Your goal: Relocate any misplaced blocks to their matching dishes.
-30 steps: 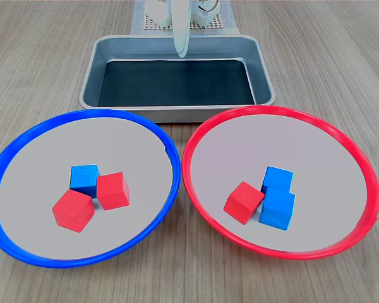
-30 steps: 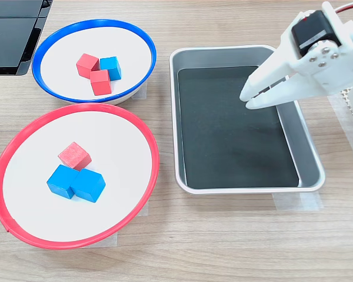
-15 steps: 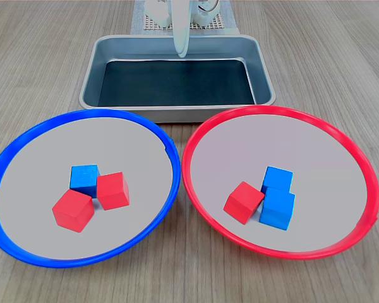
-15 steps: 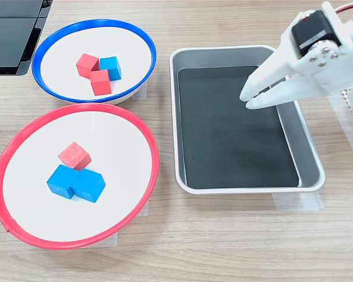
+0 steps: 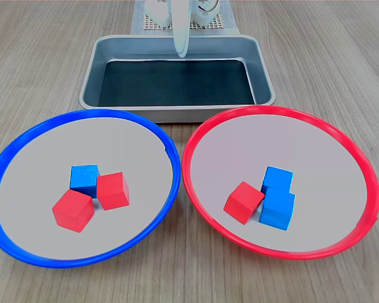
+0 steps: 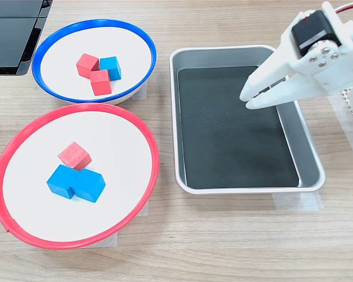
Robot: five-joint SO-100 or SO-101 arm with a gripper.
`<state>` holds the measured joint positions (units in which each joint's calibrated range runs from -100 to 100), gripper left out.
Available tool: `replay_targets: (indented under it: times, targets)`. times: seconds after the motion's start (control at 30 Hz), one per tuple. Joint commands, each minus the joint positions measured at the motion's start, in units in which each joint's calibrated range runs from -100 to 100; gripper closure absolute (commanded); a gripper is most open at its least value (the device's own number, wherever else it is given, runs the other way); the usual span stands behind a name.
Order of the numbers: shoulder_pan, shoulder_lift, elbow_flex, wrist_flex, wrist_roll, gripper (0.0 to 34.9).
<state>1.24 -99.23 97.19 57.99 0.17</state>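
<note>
Zero blocks held: white plastic gripper [image 6: 247, 98] nearly closed, empty, hung over rectangular metal tray with black bottom [image 6: 191, 182].

Four strays seen: two red cubes [image 5: 112, 190] [image 5: 72, 211] in blue-rimmed round plate [image 5: 82, 262], two blue cubes [image 5: 277, 180] [image 5: 277, 208] in red-rimmed round plate [image 5: 271, 255].

Risk, judged: cubes touching, so neighbour likely nudged or wrong one pinched.

Wood-grain tabletop [image 6: 223, 235]; black object [image 6: 12, 35] at second exterior view's top left.

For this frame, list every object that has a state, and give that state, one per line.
Gripper: shut, empty, hovering over the tray.
Metal tray: empty.
Blue-rimmed dish: holds two red blocks and one blue block.
Red-rimmed dish: holds two blue blocks and one red block.
</note>
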Motion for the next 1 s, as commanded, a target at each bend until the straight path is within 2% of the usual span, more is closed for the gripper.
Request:
replay_targets:
  times: [0.0,0.57,0.97]
  targets:
    - [-0.3,0.3,-0.2,-0.9,-0.3,34.6]
    - [-0.3,0.3,-0.2,-0.9,-0.3,33.8]
    - [-0.6,1.2,-0.6,-1.2,0.6,34.6]
